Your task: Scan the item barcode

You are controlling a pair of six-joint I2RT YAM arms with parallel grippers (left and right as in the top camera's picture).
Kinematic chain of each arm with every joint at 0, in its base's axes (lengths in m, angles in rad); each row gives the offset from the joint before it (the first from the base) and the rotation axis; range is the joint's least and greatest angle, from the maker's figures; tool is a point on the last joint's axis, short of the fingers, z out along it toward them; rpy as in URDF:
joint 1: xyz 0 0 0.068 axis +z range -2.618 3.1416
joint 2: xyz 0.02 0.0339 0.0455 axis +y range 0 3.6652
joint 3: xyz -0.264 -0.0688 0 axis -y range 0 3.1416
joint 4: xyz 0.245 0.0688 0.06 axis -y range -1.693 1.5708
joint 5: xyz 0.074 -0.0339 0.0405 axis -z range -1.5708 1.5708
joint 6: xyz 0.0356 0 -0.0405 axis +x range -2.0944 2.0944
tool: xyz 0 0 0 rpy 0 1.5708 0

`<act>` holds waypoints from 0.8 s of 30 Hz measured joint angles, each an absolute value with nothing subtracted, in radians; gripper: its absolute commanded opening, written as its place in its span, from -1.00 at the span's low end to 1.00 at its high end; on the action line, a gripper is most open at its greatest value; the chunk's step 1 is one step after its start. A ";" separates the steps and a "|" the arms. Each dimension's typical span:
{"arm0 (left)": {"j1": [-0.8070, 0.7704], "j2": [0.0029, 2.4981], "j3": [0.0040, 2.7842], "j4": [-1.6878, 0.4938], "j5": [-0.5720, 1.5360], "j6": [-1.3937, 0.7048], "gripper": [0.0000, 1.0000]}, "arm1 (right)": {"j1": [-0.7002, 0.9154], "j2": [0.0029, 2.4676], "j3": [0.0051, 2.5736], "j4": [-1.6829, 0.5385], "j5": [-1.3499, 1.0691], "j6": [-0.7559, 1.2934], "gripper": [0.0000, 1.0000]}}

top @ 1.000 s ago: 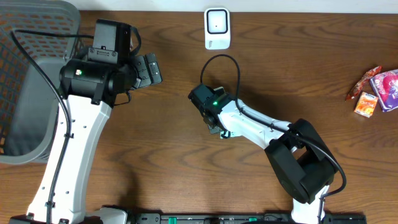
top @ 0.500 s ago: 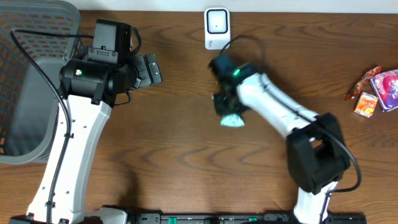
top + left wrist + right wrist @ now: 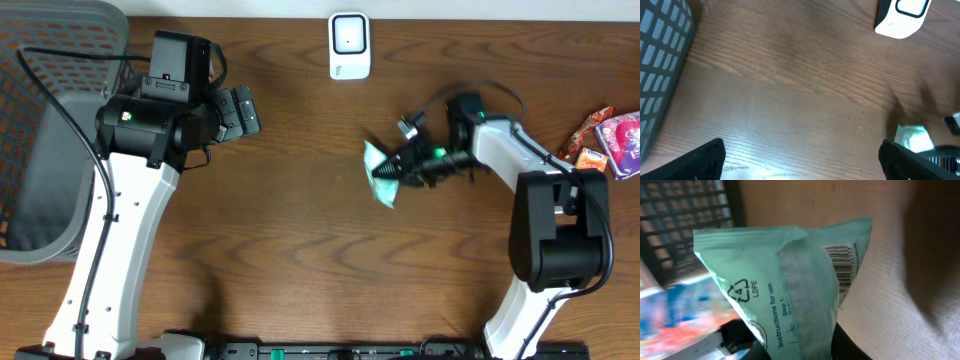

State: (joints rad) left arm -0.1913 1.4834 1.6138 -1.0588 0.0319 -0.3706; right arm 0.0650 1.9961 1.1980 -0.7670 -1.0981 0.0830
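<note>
The item is a mint-green plastic packet (image 3: pixel 380 172), held above the table right of centre. My right gripper (image 3: pixel 402 165) is shut on its right end. The right wrist view is filled by the packet (image 3: pixel 785 285), whose printed back and barcode (image 3: pixel 842 266) face the camera, and my right gripper (image 3: pixel 802 350) pinches its lower edge. The white scanner (image 3: pixel 349 45) stands at the table's far edge, up and left of the packet. My left gripper (image 3: pixel 236 112) hovers open over bare wood at the left. Its wrist view shows that gripper (image 3: pixel 802 162), the scanner (image 3: pixel 902 17) and the packet (image 3: pixel 913 138).
A grey mesh basket (image 3: pixel 40 150) fills the far left of the table, and its wall shows in the left wrist view (image 3: pixel 660 60). Several small snack packs (image 3: pixel 600 145) lie at the right edge. A black cable loops over the right arm.
The right arm swung from the table's centre up toward the scanner, then out to the right, carrying the green packet. The left arm has not moved.
</note>
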 measured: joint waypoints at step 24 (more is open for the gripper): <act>-0.191 1.483 1.614 -1.059 0.032 -0.370 0.95 | -0.085 1.890 1.319 -1.009 -0.694 0.145 -0.04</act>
